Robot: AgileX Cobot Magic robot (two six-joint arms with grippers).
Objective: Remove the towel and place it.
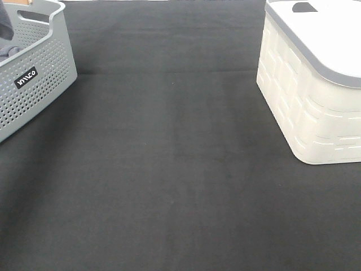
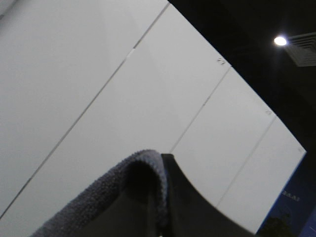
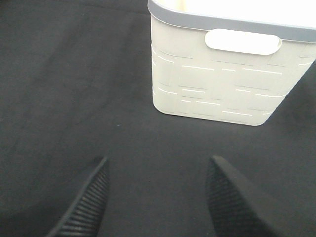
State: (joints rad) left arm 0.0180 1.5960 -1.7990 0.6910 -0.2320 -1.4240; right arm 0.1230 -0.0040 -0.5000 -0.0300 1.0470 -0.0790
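Note:
In the left wrist view the grey-lavender terry towel point(image 2: 94, 202) is draped over and pinched between my left gripper's point(image 2: 160, 197) dark fingers point(image 2: 190, 207). That camera points up at a white wall, so the gripper is raised. In the high view neither gripper shows. A dark grey strip point(image 1: 4, 21) hangs at the top left edge over the grey perforated basket point(image 1: 39, 68); I cannot tell whether it is the towel. My right gripper point(image 3: 158, 197) is open and empty above the black table, facing the white basket point(image 3: 222, 84).
A bluish-grey cloth bundle point(image 1: 10, 53) shows over the grey basket's rim. The white basket point(image 1: 310, 96) with a grey rim stands at the back right. Black cloth point(image 1: 169, 169) covers the table between the baskets.

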